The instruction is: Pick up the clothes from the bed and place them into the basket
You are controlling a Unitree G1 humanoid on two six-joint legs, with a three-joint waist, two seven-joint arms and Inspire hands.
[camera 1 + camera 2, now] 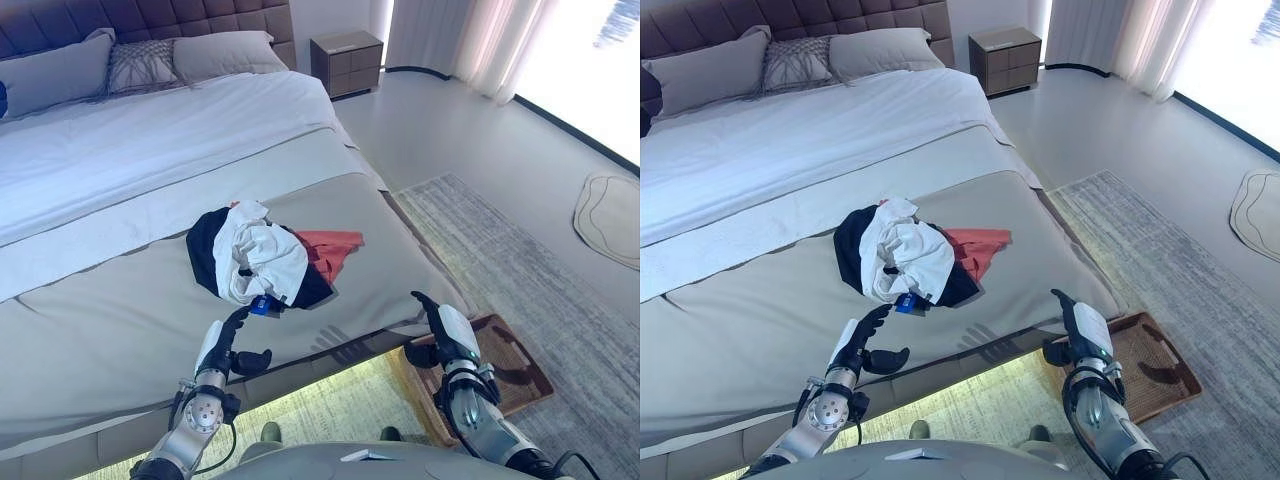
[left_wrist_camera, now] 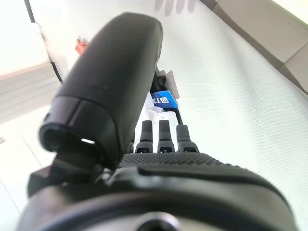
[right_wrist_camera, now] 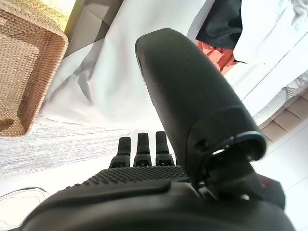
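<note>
A heap of clothes [image 1: 258, 258] lies on the bed's grey cover [image 1: 120, 320]: a white garment on a dark one, a red piece [image 1: 335, 248] at its right, a small blue tag [image 1: 262, 305] at its near edge. My left hand [image 1: 228, 345] hovers open just in front of the heap, fingers straight toward the tag [image 2: 162, 98]. My right hand [image 1: 448, 335] is open beyond the bed's right corner, above the brown wicker basket [image 1: 515, 365] on the floor. In the right wrist view the basket [image 3: 24, 62] and the clothes [image 3: 250, 33] both show.
Pillows [image 1: 150, 60] and a tufted headboard [image 1: 150, 15] are at the far end of the bed. A nightstand [image 1: 347, 60] stands beside it. A grey rug [image 1: 530, 270] lies under the basket, curtains [image 1: 460, 35] hang behind, and a small round mat [image 1: 610, 215] lies at the far right.
</note>
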